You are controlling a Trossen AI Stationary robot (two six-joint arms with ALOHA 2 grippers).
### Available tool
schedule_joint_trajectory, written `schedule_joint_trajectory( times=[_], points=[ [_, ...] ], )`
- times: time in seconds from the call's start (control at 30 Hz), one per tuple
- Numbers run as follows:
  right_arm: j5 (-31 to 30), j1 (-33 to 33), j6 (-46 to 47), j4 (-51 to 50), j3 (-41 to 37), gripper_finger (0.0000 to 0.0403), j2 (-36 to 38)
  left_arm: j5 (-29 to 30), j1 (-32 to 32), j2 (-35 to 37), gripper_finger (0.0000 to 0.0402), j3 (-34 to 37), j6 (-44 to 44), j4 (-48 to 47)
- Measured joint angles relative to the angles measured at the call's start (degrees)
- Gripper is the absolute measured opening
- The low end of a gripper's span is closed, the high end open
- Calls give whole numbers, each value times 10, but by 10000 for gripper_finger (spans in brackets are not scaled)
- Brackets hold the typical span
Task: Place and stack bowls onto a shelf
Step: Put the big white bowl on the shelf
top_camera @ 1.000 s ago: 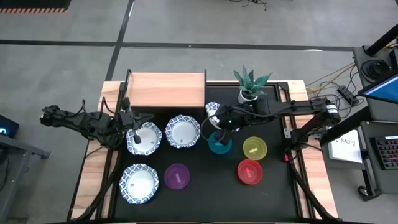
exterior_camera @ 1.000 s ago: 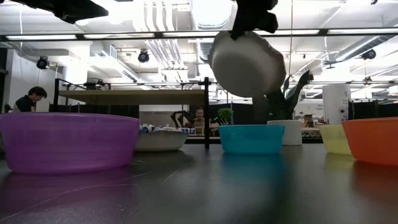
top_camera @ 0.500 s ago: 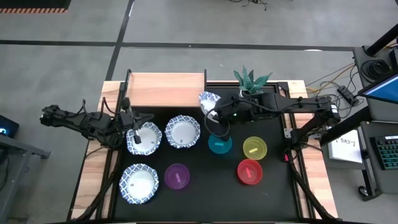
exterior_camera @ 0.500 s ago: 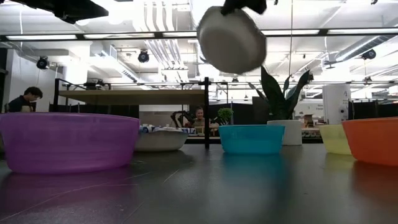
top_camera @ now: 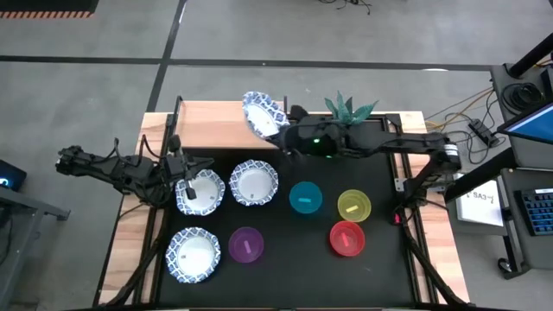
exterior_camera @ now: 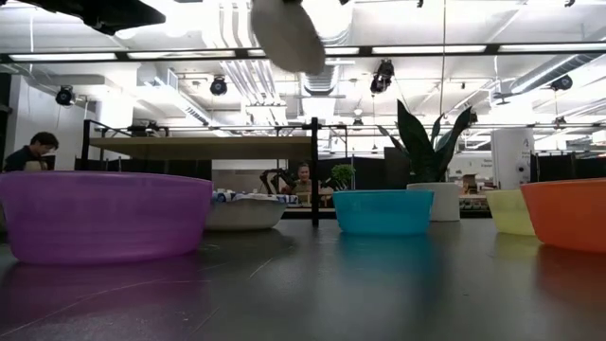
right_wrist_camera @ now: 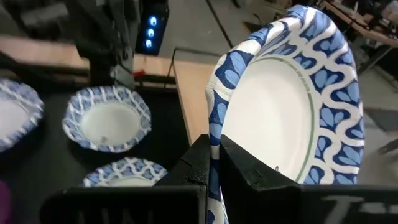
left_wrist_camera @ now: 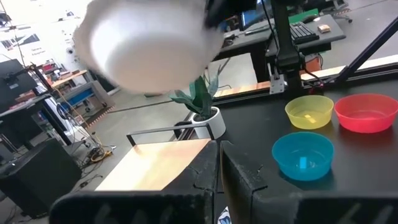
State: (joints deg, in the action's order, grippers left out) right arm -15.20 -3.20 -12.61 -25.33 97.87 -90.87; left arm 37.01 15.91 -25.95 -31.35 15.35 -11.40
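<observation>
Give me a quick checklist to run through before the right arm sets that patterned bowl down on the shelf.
1. Grip: right pincer clamps the rim of the blue-and-white patterned bowl: ok.
2. Position: bowl hangs over the right end of the light wood shelf: ok.
3. Bowl level: tilted steeply on edge: not ok.
4. Landing spot: shelf top bare where visible: ok.
5. Green plant in the white pot right beside the right arm: cannot tell clearance.
6. Left pincer sits over another patterned bowl, away from the shelf: ok.
</observation>
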Motion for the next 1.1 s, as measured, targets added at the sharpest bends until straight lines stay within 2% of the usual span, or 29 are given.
schedule_joint_trajectory(
  times=[0.13,0.37,0.6,0.9,1.1],
  points=[
    [2,-14,-40,21,0,12,-41,7,0,11,0,0,0,1],
    [0,-23,-95,29,14,12,-103,74,0,44,0,0,-13,-4],
    [-59,-27,-125,51,29,12,-149,75,0,75,0,0,-28,-12],
    [-58,-35,-125,70,32,14,-174,75,0,96,0,0,-43,-16],
    [-59,-42,-105,68,32,56,-179,75,0,97,0,0,-43,-17]
  ],
)
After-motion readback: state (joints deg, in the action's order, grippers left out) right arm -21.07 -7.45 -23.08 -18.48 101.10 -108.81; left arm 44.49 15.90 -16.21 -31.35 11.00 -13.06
